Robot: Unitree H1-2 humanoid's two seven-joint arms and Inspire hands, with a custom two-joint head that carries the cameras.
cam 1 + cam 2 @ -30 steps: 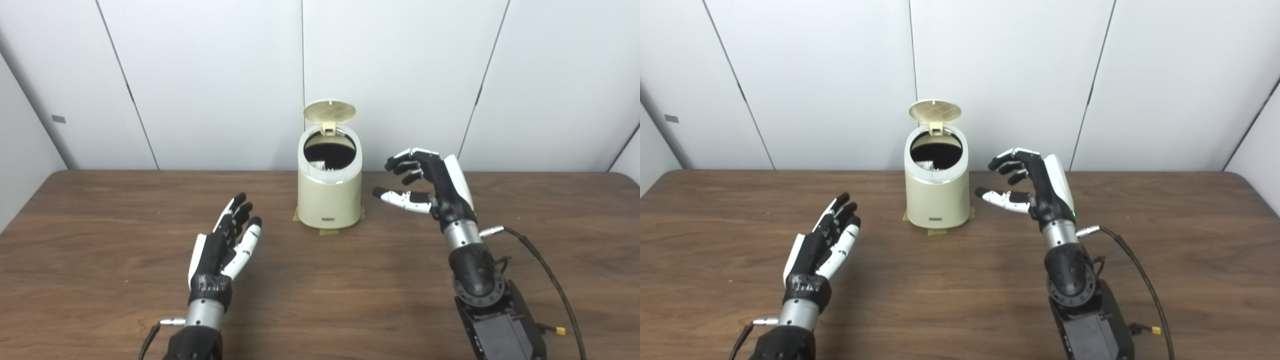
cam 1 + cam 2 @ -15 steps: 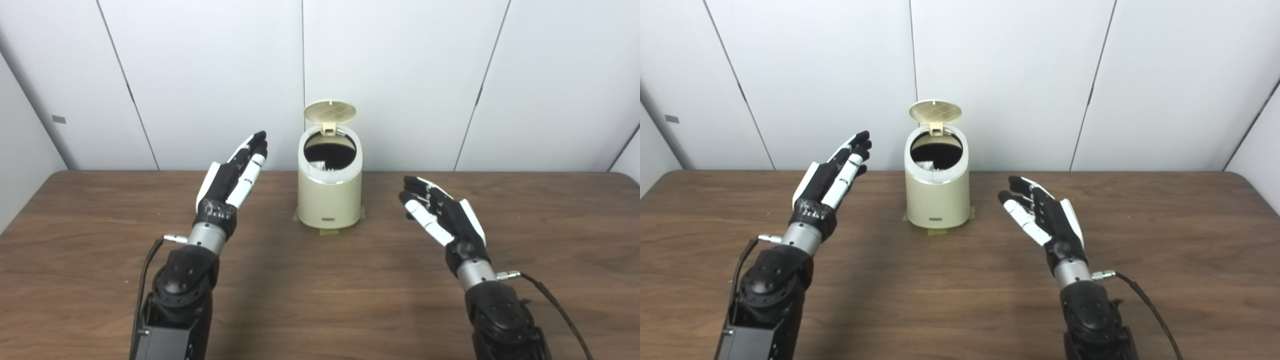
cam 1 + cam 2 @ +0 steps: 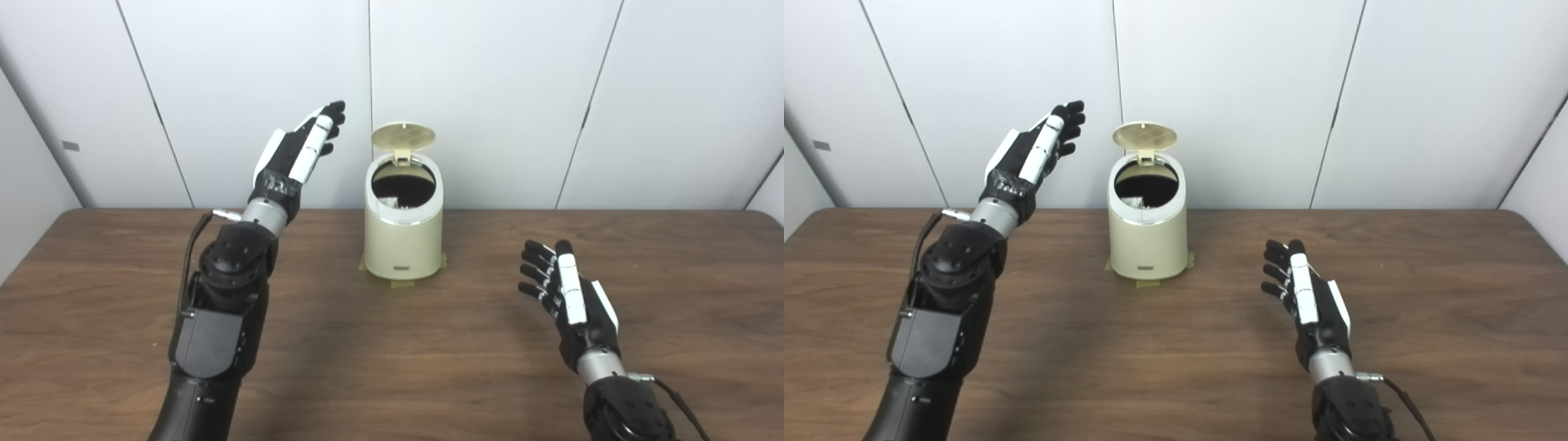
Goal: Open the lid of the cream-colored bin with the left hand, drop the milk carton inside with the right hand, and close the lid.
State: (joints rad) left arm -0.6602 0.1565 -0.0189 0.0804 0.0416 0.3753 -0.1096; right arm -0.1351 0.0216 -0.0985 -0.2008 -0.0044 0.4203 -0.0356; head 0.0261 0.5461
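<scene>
The cream-colored bin (image 3: 403,240) stands at the back middle of the table, its round lid (image 3: 403,136) tipped up at the rear and the dark mouth showing. Something pale shows just inside the mouth; I cannot tell what it is. No milk carton is in view on the table. My left hand (image 3: 298,150) is raised, open, with its fingers stretched toward the lid from the left, a short gap away. My right hand (image 3: 566,294) hovers open low over the table, right of and nearer than the bin, holding nothing.
The brown wooden table (image 3: 392,367) runs across the whole view, backed by white wall panels (image 3: 490,92). Tape patches (image 3: 401,283) sit under the bin's base. A cable (image 3: 195,245) hangs from the left wrist.
My left hand has risen from low over the table up to lid height beside the bin. My right hand has drawn back from beside the bin toward me and spread its fingers.
</scene>
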